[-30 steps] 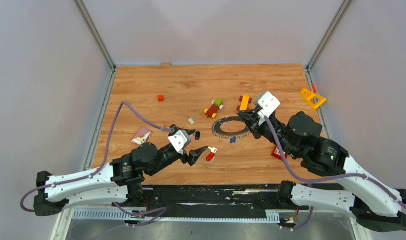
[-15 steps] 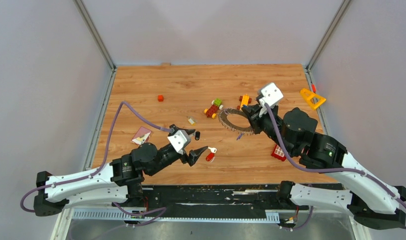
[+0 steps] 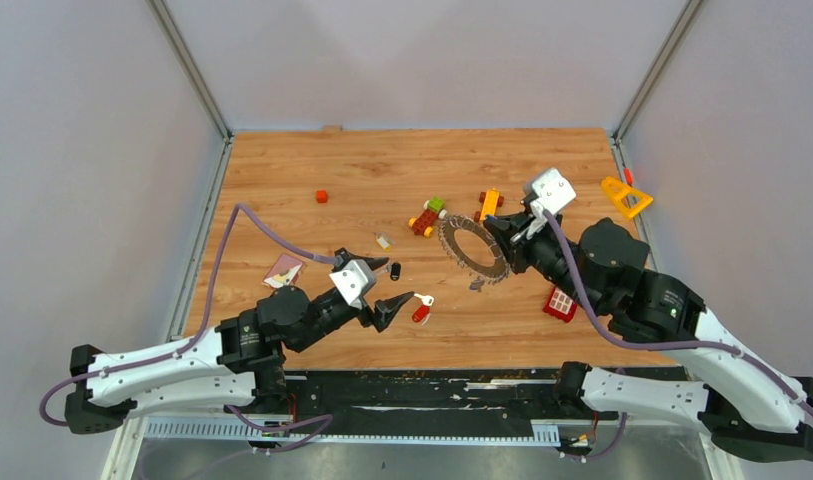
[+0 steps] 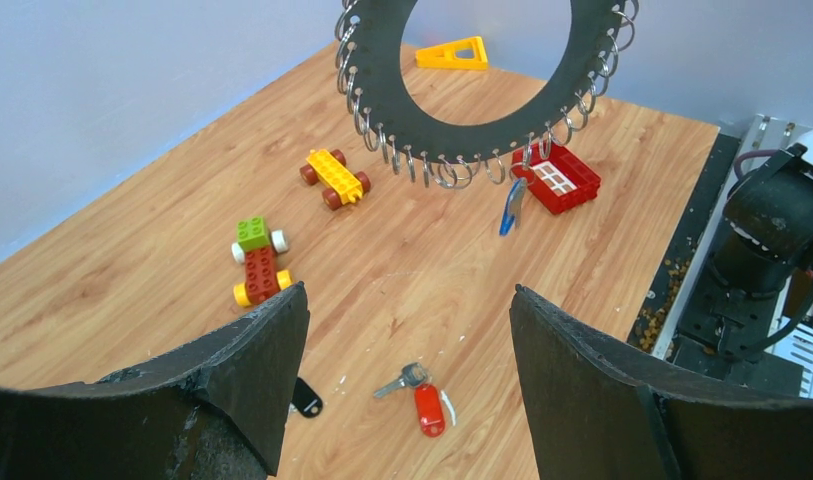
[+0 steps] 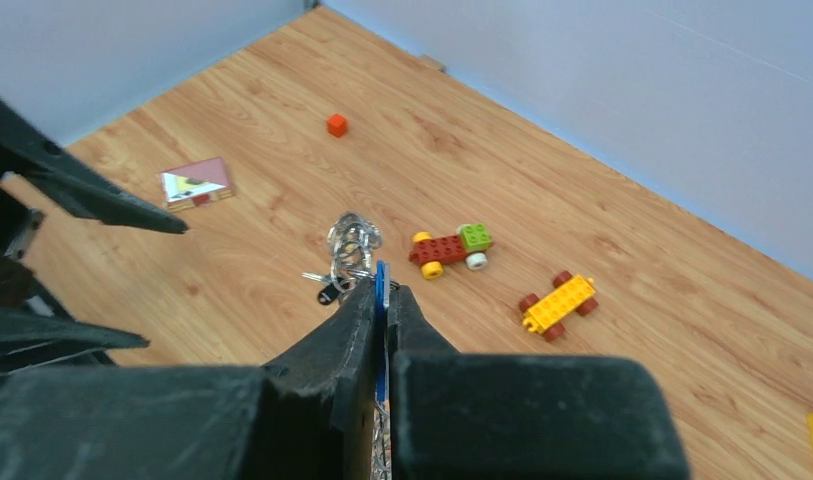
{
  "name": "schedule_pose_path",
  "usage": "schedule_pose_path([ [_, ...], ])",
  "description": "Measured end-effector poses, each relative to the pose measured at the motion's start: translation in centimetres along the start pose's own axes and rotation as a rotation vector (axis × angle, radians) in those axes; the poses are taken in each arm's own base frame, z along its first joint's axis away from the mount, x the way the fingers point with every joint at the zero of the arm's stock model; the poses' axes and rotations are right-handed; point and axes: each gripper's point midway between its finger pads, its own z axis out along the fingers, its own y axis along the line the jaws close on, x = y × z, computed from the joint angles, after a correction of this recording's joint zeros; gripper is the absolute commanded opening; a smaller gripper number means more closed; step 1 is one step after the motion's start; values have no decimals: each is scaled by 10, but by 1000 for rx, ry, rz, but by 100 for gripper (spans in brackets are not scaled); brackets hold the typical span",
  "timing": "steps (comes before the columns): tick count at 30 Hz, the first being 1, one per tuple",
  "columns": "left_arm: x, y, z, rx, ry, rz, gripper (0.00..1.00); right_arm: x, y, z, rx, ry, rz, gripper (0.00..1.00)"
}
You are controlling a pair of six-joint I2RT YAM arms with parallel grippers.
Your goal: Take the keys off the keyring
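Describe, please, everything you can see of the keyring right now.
The keyring is a large flat dark-grey ring with a wide round hole and many small wire loops along its rim. The right gripper, shut, pinches its edge and holds it tilted above the table. One blue key hangs from a lower loop.

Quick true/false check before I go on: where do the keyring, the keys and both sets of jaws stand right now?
1. The keyring lies flat on the table. False: the right jaws hold it lifted and tilted.
2. The left jaws are open and empty. True.
3. A blue key hangs from the keyring. True.
4. The red key is attached to the keyring. False: it lies loose on the table, below the left jaws.
5. The right jaws are wide open. False: they are shut on the keyring.
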Motion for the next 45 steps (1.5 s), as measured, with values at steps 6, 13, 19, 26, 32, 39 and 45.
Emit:
schedule_pose_path([
  [6, -9, 0, -6, 16, -32, -9, 80, -17, 11, -21, -120, -88, 19, 0],
  [13, -28, 4, -21, 28, -100, -21, 80, -32, 25, -38, -234, -157, 30, 0],
  [19, -35, 8, -28, 25, -125, -25, 81, -31, 46, -45, -362, -157, 23, 0],
  [26, -36, 8, -31, 29, -129, -24, 80, -39, 64, -65, -503, -192, 33, 0],
  [32, -36, 7, -33, 40, -129, -22, 81, -49, 73, -80, -583, -224, 45, 0],
  [39, -38, 7, -37, 49, -139, -21, 80, -51, 83, -90, -656, -232, 50, 0],
  [45, -40, 0, -37, 88, -142, -14, 77, -52, 90, -100, -721, -243, 44, 0],
])
